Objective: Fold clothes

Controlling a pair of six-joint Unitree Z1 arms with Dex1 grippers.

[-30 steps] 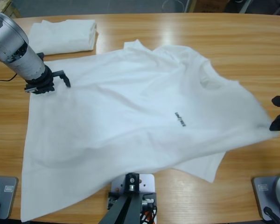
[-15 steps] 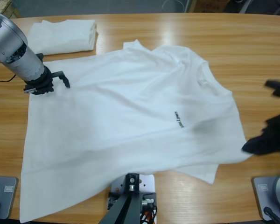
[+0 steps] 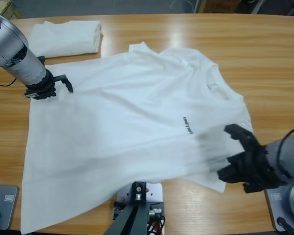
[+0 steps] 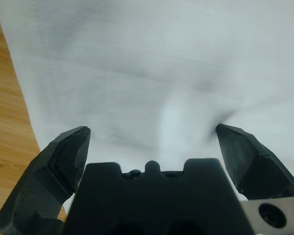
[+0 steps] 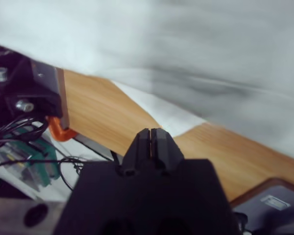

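Left tool spread wide over T-shirt hem; right tool closed, empty, near sleeve. Flattening on tabletop still under way; next, grasp edges

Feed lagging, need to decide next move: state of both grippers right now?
Left gripper: open, fingers spread over the T-shirt, holding nothing.
Right gripper: closed, empty, near the shirt's lower edge.

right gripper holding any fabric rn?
No. In the right wrist view the right gripper is shut on nothing, with the T-shirt lying beyond it on the table.
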